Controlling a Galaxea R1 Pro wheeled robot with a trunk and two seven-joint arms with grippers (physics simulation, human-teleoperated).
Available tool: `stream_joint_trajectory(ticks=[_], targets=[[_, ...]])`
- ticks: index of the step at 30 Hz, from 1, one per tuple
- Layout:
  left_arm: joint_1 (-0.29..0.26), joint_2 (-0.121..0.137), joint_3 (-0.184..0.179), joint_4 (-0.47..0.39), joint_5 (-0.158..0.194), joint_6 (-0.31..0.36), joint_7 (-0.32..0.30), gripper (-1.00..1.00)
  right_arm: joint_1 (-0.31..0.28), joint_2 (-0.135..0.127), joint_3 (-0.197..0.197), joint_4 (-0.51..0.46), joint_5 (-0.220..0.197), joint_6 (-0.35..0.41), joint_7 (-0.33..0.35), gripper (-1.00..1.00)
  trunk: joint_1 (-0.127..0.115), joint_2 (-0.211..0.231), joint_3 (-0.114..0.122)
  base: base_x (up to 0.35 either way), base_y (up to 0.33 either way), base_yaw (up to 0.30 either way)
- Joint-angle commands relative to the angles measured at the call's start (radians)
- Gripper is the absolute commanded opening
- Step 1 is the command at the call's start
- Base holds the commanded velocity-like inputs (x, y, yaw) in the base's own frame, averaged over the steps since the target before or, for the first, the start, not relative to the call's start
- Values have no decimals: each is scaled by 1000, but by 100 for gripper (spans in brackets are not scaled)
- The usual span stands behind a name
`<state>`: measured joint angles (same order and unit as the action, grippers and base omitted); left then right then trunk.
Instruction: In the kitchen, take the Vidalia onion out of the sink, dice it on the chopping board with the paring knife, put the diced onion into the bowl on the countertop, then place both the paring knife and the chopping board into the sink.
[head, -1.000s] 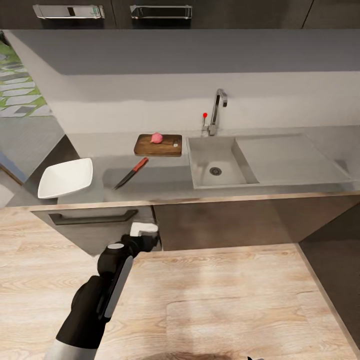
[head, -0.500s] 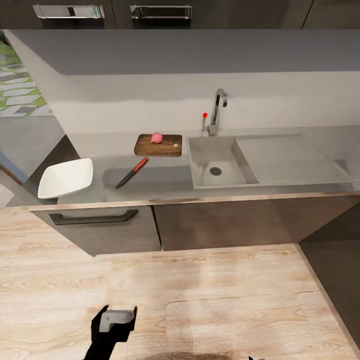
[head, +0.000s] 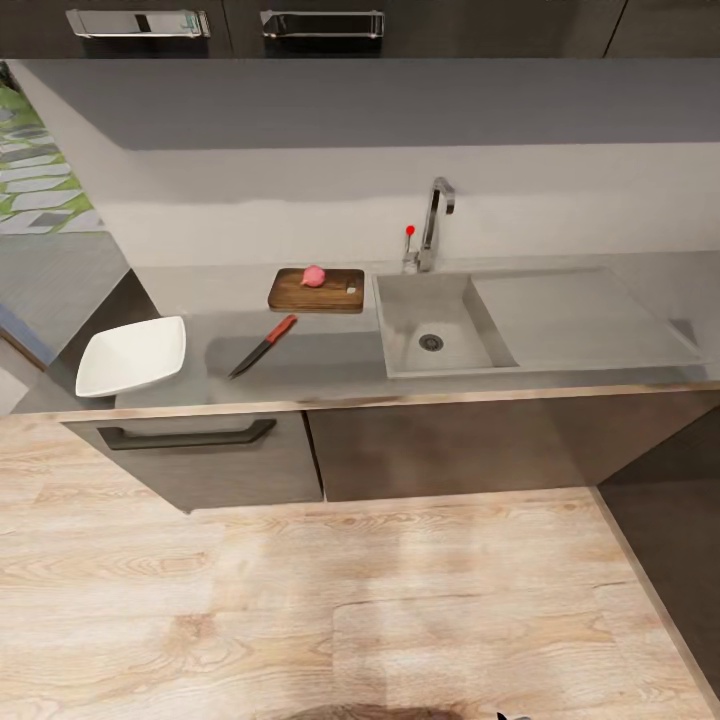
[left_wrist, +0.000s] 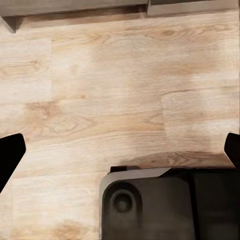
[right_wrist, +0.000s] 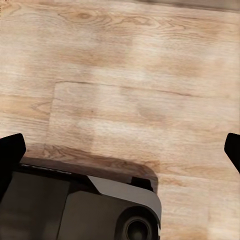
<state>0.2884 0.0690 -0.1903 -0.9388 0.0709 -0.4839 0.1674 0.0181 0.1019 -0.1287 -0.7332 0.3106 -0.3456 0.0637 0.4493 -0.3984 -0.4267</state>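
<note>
The pinkish Vidalia onion sits on the dark brown chopping board, which lies on the grey countertop just left of the steel sink. In front of the board lies the paring knife, red-handled, with its dark blade pointing toward the counter's front left. The white bowl rests at the counter's left end. My left gripper is open over the wood floor, far below the counter. My right gripper is open over the floor too, with nothing between its fingers.
A chrome tap and a red-knobbed lever stand behind the basin, and the drainboard stretches to its right. Dark lower cabinets with a bar handle face me. Light wood floor lies between me and them. My dark base shows under the grippers.
My left arm, raised in front of the lower cabinet a second ago, has dropped down and left the head view. Nothing on the counter has moved.
</note>
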Motion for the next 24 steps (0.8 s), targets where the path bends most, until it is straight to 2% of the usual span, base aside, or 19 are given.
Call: stream_joint_trajectory(ticks=[1,24], targets=[[0,1,-5,20,7,-13,7,100,0,2,-7,-2,7,-3,6,100,1,-2,-1,0,0,0],[0,-5,-4,121,7,-32,7,100,0,2,-8,-1,7,-3,5,100,1,-2,28,0,0,0]])
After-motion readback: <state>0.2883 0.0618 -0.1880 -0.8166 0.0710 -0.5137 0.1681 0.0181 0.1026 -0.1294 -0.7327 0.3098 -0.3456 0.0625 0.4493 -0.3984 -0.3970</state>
